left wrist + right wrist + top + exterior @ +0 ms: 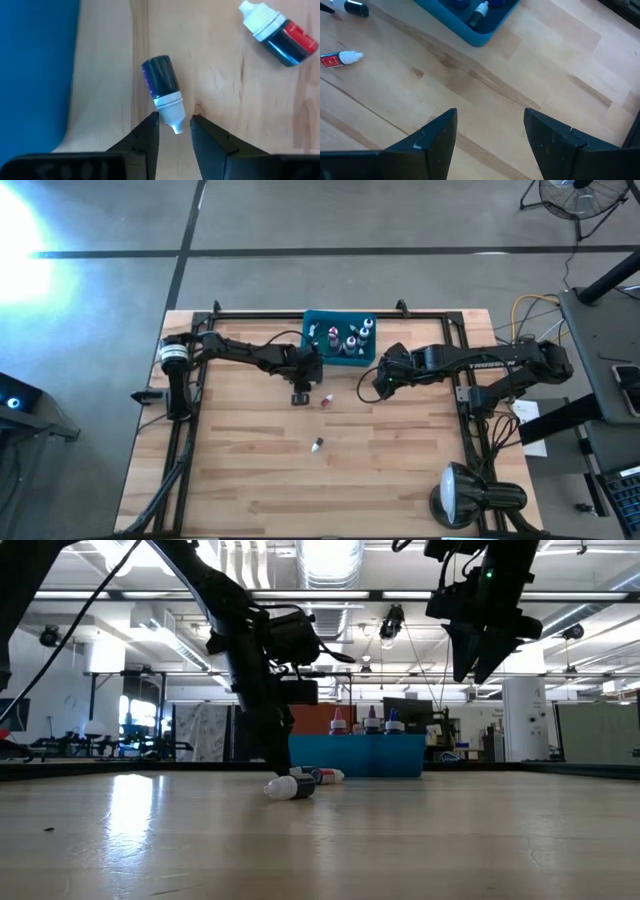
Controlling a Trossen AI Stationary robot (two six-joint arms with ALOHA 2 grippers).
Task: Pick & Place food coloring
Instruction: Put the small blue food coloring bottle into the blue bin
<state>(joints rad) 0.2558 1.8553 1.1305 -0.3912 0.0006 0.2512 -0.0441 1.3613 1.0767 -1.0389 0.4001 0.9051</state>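
Note:
A dark food coloring bottle [161, 80] with a white cap lies on its side on the wooden table. My left gripper [175, 126] comes down at its cap end, open narrowly, one finger on each side of the cap. A red bottle [285, 34] lies on its side just beyond it [326, 399]. A third bottle [317, 445] lies nearer the table's front. The teal bin [312, 352] at the far middle holds several upright bottles [370, 724]. My right gripper [490, 120] [372, 387] hangs open above the table, right of the bin. My left gripper has the bottle's white cap [172, 114] between its fingertips, slanting down from above along the bottle's length. One fingertip [152, 125] lies right at the cap's side; whether it touches I cannot tell. A small gap shows at the other fingertip. The bottle lies flat on the table.
A black frame rail [330, 314] runs around the table's far and side edges. A round lamp [462, 494] stands at the near right corner. Bare wood lies across the table's near half.

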